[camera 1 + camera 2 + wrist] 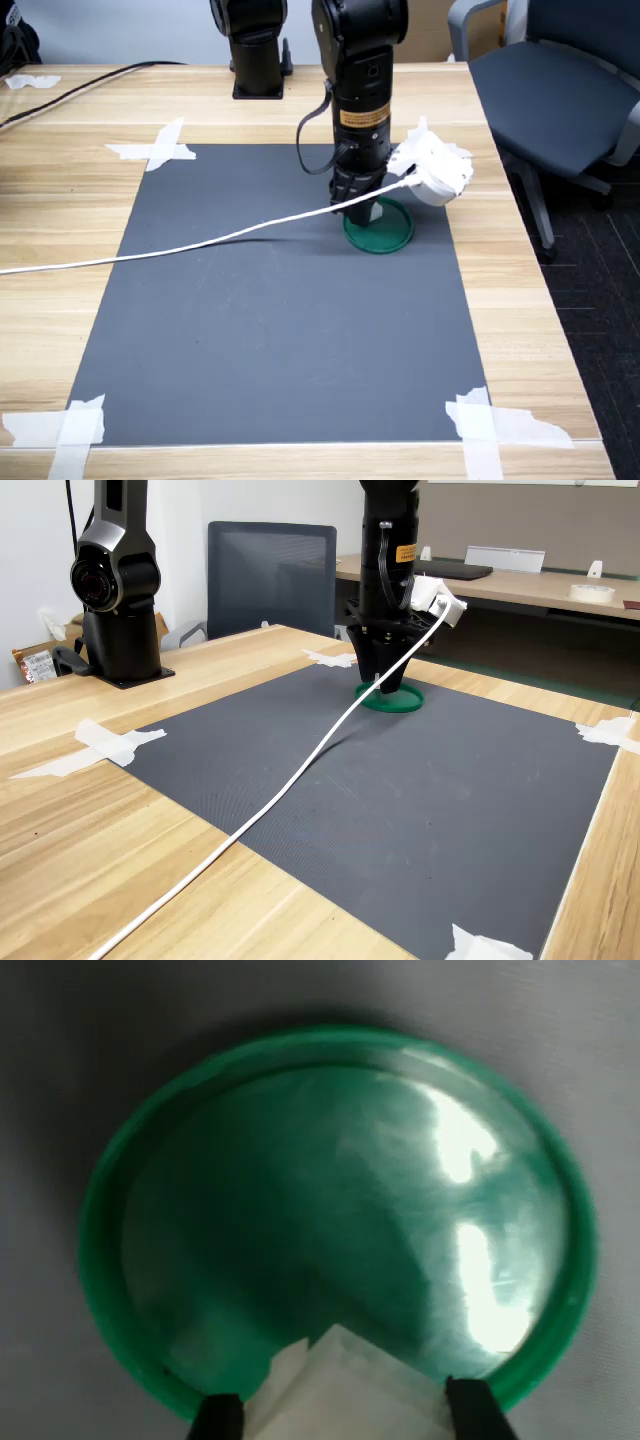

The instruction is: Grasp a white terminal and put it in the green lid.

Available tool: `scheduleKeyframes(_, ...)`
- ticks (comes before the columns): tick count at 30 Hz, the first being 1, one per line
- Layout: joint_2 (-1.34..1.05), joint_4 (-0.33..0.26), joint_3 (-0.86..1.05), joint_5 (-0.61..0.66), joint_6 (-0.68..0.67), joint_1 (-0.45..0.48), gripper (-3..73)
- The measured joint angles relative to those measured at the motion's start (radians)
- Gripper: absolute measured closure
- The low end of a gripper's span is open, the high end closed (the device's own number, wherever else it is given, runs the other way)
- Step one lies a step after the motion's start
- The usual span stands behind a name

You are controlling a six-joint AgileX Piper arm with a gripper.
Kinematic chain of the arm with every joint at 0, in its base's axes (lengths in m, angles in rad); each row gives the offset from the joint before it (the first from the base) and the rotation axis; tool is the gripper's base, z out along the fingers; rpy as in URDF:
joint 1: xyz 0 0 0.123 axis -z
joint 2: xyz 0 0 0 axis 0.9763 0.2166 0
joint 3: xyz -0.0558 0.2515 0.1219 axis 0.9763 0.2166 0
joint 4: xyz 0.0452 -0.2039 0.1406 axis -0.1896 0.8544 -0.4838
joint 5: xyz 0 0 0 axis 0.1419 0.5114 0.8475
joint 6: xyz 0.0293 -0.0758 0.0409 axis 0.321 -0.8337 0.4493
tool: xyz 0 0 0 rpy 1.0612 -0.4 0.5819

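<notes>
The green lid [392, 238] [403, 700] lies on the dark grey mat near its far edge in the first exterior view, and it fills the wrist view [200, 1220]. My gripper [367, 210] [385, 680] points straight down over the lid, just above its floor. In the wrist view the gripper [345, 1415] is shut on the white terminal [345, 1390], a small pale block held between the two dark fingertips [215, 1418] over the lid's inner edge. In the first exterior view the white terminal [373, 213] shows as a pale speck at the tips.
A white cable [180, 245] runs from the wrist across the mat [280, 330] to the first exterior view's left. White tape [155, 148] holds the mat's corners. My black arm base [258, 60] stands behind. An office chair [560, 90] is beside the table.
</notes>
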Motion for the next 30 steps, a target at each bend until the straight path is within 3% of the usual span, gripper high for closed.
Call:
scheduleKeyframes(9,0.0,-0.021,0.0,-0.012,-0.01,0.0,17.5)
scheduleKeyframes(18,-0.023,-0.024,0.0,-0.09,-0.008,0.0,15.9)
scheduleKeyframes(23,-0.105,-0.024,0.018,-0.216,0.004,0.0,19.8)
scheduleKeyframes(30,-0.262,-0.024,0.2,-0.469,0.063,0.0,35.1)
